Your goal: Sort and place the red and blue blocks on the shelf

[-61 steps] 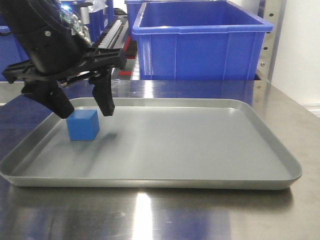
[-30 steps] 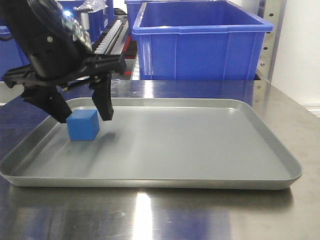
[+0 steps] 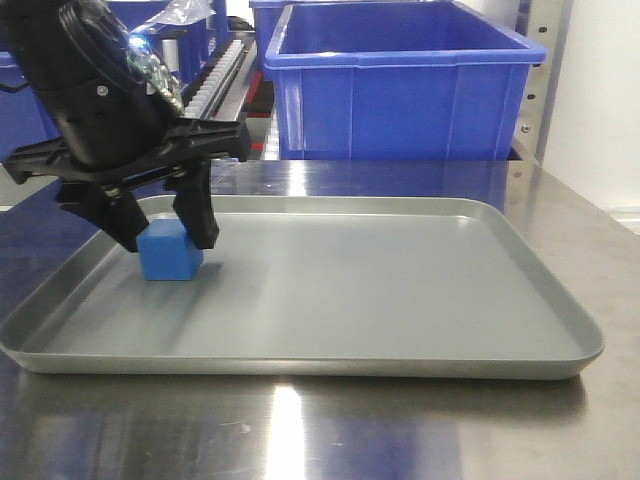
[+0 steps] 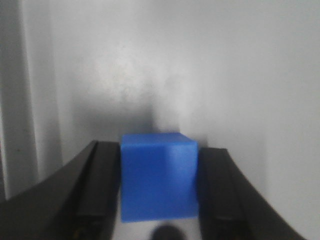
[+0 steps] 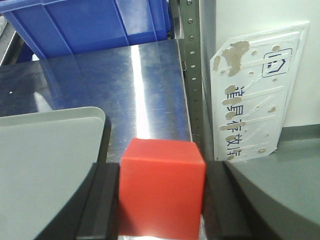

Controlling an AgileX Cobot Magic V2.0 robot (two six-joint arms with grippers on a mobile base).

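Note:
The blue block (image 3: 172, 255) rests in the left part of the grey tray (image 3: 400, 290). My left gripper (image 3: 167, 243) reaches down over it, and both black fingers press its sides in the left wrist view, where the blue block (image 4: 159, 182) fills the gap of the left gripper (image 4: 158, 165). My right gripper (image 5: 162, 172) is shut on the red block (image 5: 162, 192), held above the steel table just past the tray's corner (image 5: 45, 160) and beside a shelf upright (image 5: 192, 75). The right gripper does not show in the front view.
A large blue crate (image 3: 400, 90) stands behind the tray, with white roller tracks (image 3: 215, 75) to its left and a perforated shelf post (image 3: 545, 70) at the right. A white labelled panel (image 5: 260, 95) leans beyond the table's right edge.
My left gripper has lowered a little and its fingers have closed in from a wide spread until they touch the blue block. The block has stayed in place on the tray.

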